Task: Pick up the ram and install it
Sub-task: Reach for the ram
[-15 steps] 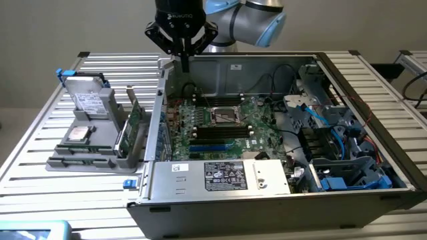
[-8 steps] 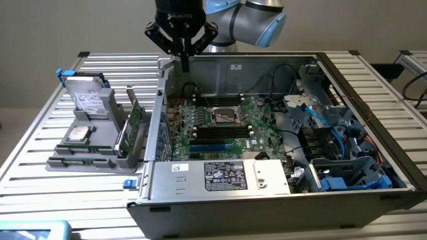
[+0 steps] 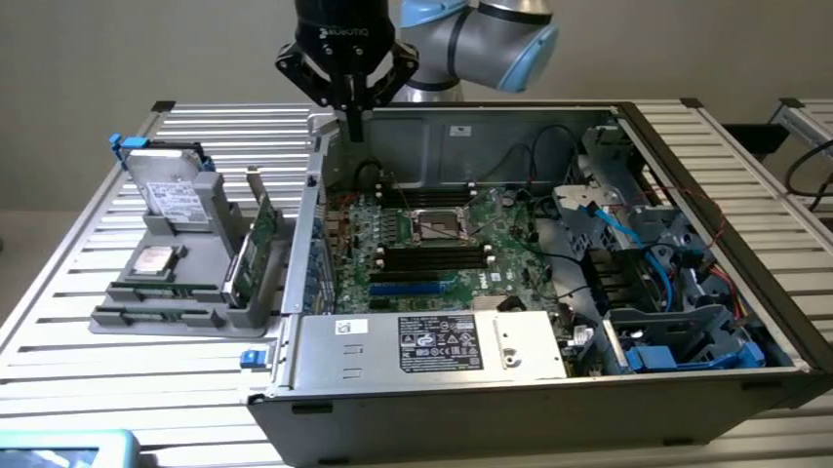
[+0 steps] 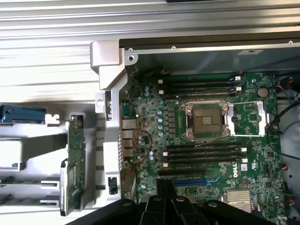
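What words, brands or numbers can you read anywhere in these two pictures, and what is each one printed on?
"DELL": white print on the green motherboard.
The black label on the grey metal power supply box: too small to read.
The white sticker on the grey case's back wall: too small to read.
The paper label on the silver hard drive: blurred.
The white lettering on the black claw: "ROBOTIQ".

The exterior view looks down from a raised spot, well back, across the open grey metal computer case (image 3: 521,405) on the slatted aluminium table (image 3: 117,390). The wrist view faces straight down from nearer. Both share the green motherboard (image 3: 510,219) (image 4: 255,110).
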Robot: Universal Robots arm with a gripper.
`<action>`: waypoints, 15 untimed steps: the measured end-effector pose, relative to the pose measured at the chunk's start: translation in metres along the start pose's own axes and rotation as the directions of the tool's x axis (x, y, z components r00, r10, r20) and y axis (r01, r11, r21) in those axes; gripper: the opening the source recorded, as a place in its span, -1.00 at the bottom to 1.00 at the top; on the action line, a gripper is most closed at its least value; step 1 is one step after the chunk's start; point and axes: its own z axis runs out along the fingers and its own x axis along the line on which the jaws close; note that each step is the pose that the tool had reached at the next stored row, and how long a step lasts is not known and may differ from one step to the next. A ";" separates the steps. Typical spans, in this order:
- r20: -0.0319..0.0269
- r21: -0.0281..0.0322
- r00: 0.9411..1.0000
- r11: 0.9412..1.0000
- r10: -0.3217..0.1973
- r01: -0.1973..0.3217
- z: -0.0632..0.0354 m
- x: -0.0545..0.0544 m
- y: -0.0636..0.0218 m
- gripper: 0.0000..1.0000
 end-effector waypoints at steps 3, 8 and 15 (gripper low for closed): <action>-0.002 0.000 1.000 1.000 0.000 0.000 0.0001 0.008 -0.0019 -0.79; -0.013 0.001 1.000 1.000 0.001 -0.001 0.0015 0.022 -0.0085 -0.79; -0.048 0.003 0.999 1.000 0.002 -0.002 0.0069 0.039 -0.0147 -0.79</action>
